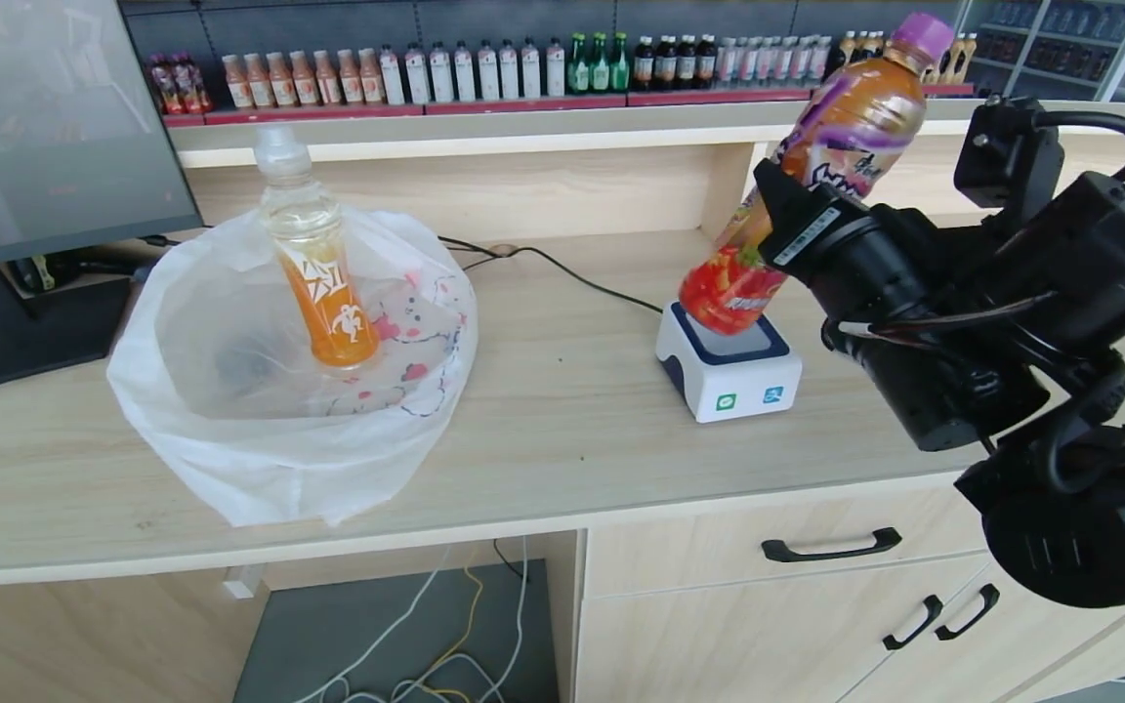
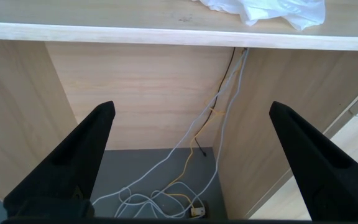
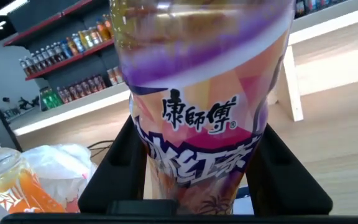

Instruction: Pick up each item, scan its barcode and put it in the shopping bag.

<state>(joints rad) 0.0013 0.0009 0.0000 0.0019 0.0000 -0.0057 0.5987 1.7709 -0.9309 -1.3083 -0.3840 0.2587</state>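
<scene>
My right gripper [image 1: 785, 220] is shut on a purple-capped juice bottle [image 1: 821, 156], tilted with its cap up and to the right. Its base hangs just above the white barcode scanner [image 1: 729, 366] on the counter. In the right wrist view the juice bottle [image 3: 207, 118] sits between the black fingers [image 3: 120, 165]. The white shopping bag [image 1: 294, 391] lies open on the counter's left part, with an orange drink bottle [image 1: 313, 259] standing upright inside it. My left gripper [image 2: 194, 162] is open below the counter edge, with nothing between its fingers.
A dark monitor [image 1: 45, 127] stands at the back left of the wooden counter [image 1: 572, 410]. A black cable [image 1: 562, 268] runs behind the scanner. Shelves of bottles [image 1: 523, 68] line the back wall. Drawers [image 1: 831, 547] sit under the counter; loose wires [image 2: 185, 174] hang in the open bay.
</scene>
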